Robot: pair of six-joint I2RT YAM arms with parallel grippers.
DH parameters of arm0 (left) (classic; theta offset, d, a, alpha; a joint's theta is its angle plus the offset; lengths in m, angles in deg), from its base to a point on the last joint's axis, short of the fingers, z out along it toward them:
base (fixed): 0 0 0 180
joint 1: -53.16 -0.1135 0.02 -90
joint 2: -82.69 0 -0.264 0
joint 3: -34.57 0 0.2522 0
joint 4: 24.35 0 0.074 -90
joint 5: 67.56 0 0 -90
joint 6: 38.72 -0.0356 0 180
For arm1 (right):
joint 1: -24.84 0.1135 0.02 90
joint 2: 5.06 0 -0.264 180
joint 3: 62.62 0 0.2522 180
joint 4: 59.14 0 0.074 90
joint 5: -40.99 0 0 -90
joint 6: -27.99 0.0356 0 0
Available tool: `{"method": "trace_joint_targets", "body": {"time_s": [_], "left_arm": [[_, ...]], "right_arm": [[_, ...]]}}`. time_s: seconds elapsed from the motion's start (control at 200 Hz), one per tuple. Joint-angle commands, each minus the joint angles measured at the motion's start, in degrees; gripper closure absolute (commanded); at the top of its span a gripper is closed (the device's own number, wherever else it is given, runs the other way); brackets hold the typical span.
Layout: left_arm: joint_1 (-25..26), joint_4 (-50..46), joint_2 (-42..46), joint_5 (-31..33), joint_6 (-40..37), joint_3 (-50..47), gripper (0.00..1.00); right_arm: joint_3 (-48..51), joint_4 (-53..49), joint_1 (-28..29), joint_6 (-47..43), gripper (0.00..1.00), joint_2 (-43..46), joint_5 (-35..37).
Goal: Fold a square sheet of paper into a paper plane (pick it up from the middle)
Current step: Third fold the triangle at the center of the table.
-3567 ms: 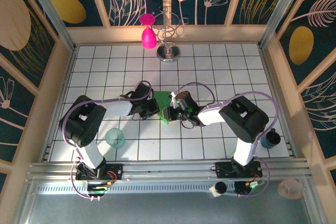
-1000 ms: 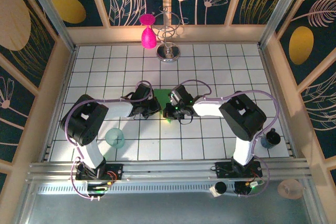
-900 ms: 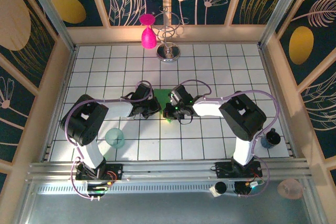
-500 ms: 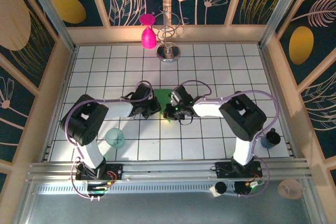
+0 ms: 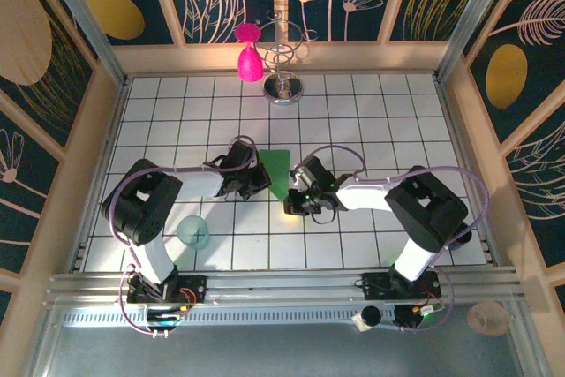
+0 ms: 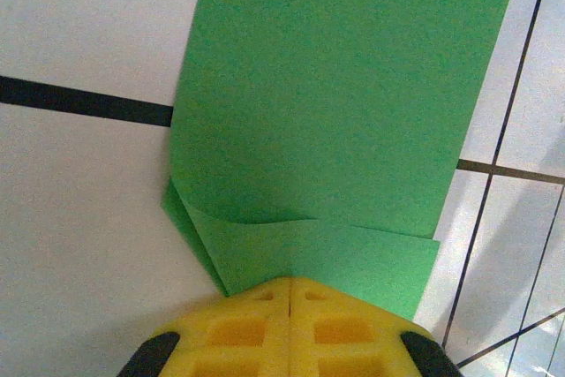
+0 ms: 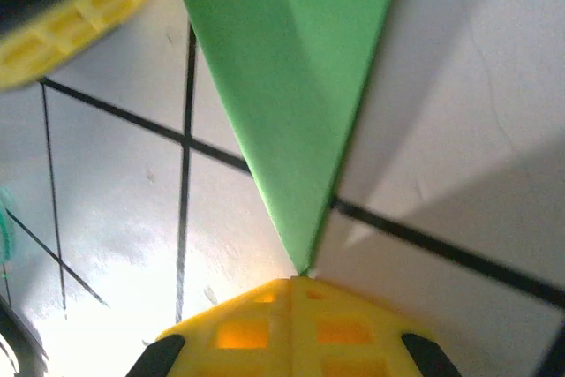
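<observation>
- White tiled desk (image 5: 371, 121) inside a flower-patterned enclosure; a pink teardrop ornament (image 5: 250, 61) hangs at the 12 o'clock edge and a teal cup (image 5: 193, 232) stands towards 7 o'clock.
- The paper plane (image 5: 276, 170) lies flat mid-desk as a narrow green dart, its nose towards 6 o'clock.
- Just changed: the right claw (image 5: 294, 202), which was on top of the paper a second ago, has slid off towards 5 o'clock. It is pressed shut and empty, its tips just at the nose.
- The left claw (image 5: 257, 179) has stayed at the paper's 9 o'clock side, also closed, tips on the edge about where the taper starts; whether it pinches a layer I cannot tell.
- Judgement: a crease stroke has probably just finished, and the dart shape holds.
</observation>
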State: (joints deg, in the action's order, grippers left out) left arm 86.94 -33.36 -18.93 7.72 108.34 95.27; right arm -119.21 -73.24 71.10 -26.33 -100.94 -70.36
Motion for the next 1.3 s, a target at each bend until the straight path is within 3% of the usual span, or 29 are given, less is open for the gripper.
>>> {"method": "trace_joint_targets", "body": {"time_s": [0.0, 0.205, 0.831, 1.076, 1.291], "left_arm": [[0.06, -7.48, -3.07, 4.02, -1.4, -1.33, 0.92], [0.13, -7.47, -2.06, 3.3, -1.52, -0.8, 0.93], [0.08, -7.3, -0.71, 1.73, -2.03, 0.94, 0.93], [0.1, -7.27, 6.42, 5.14, -9.72, 2.81, 0.93], [0.19, -1.59, 8.32, -0.95, -12.16, 0.58, 0.93]], "right_arm": [[0.97, -6.38, 0.5, -2.17, 1.0, 3.56, 0.78], [-1.84, 0.56, 0.5, -2.02, 0.99, 7.13, 2.32], [-9.95, -1.1, -1.58, -2.91, 1.0, -7.59, 3.68], [-8.15, -2.78, -1.62, -1.24, 1.0, -9.45, 4.36], [-7.97, -3.44, -1.68, -0.62, 1.0, -10.1, 4.39]]}}
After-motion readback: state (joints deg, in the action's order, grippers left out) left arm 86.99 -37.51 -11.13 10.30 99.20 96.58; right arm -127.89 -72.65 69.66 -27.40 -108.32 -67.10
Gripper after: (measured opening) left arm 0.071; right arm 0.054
